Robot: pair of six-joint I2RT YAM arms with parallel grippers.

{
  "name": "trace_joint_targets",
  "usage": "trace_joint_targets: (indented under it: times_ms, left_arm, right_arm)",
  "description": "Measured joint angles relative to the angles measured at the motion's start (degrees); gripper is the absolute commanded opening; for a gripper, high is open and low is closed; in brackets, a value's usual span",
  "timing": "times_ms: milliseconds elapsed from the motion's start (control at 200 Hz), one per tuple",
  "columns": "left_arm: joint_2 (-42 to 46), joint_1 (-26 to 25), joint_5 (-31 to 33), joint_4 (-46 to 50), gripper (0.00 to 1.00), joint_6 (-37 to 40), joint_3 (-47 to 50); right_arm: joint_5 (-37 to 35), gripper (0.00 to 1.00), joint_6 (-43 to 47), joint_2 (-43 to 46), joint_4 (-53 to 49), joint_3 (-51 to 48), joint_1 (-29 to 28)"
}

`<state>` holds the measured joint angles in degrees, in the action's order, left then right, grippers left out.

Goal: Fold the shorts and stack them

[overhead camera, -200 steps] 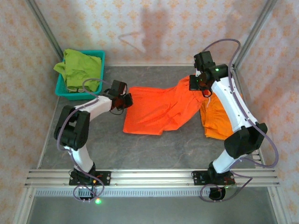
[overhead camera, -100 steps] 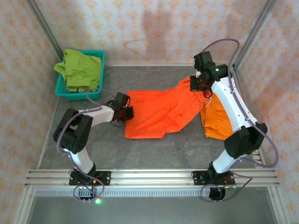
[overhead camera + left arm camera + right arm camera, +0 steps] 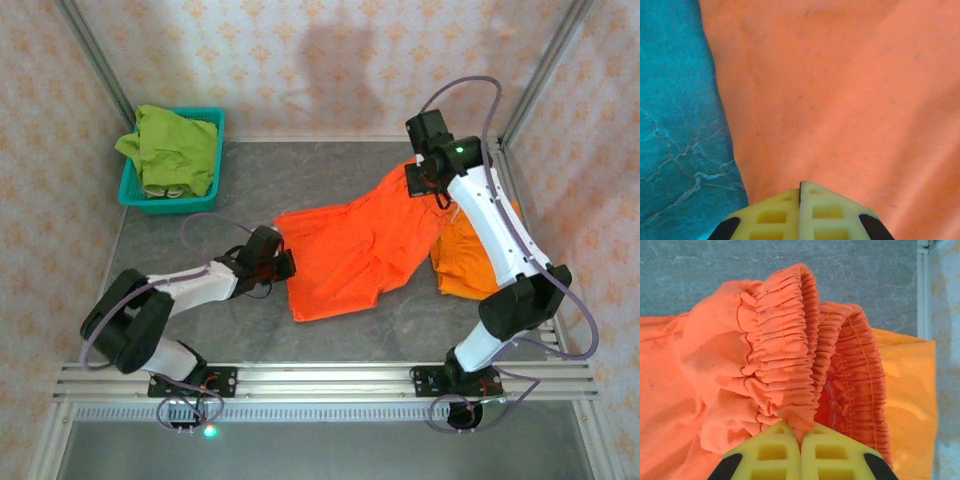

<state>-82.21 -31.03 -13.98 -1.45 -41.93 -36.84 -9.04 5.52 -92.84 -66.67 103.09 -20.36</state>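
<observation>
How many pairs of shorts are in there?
3. One bright orange fabric pair spread across the grey table's middle; a second orange pair beside it on the right; one lime green pair heaped in the teal plastic basket, far left. The basket may hide more.

Grey marbled table [image 3: 400, 325], peach patterned walls [image 3: 300, 60].

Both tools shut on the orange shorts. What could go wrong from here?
Left tool pinches the held shorts close to the fabric's edge, so it could slip out.
Right tool grips a bunched waistband, so the fold may land crooked.
The second orange shorts lie against them and could get dragged.
</observation>
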Motion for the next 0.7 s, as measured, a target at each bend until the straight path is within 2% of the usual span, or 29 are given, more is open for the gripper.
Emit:
trace_joint_targets:
  times_ms: [125, 250, 505, 695]
  left_arm:
    - [4.02, 0.00, 0.74, 1.18, 0.02, 0.37, -2.47]
    - [4.26, 0.02, 1.16, 1.44, 0.02, 0.37, -2.82]
    - [-2.91, 0.00, 1.14, 0.76, 0.00, -0.28, -1.57]
    - [-8.28, -0.09, 0.94, -0.68, 0.00, -1.18, -1.46]
  right_arm:
    - [-4.31, 0.00, 1.22, -0.02, -0.98, 0.44, -3.06]
    - [-7.96, 0.00, 1.22, -0.09, -2.12, 2.25, -5.42]
    - [-13.68, 0.00, 0.00, -4.04, -5.38, 7.37, -11.39]
    - [-15.43, 0.00, -3.23, -8.50, -8.85, 11.23, -15.13]
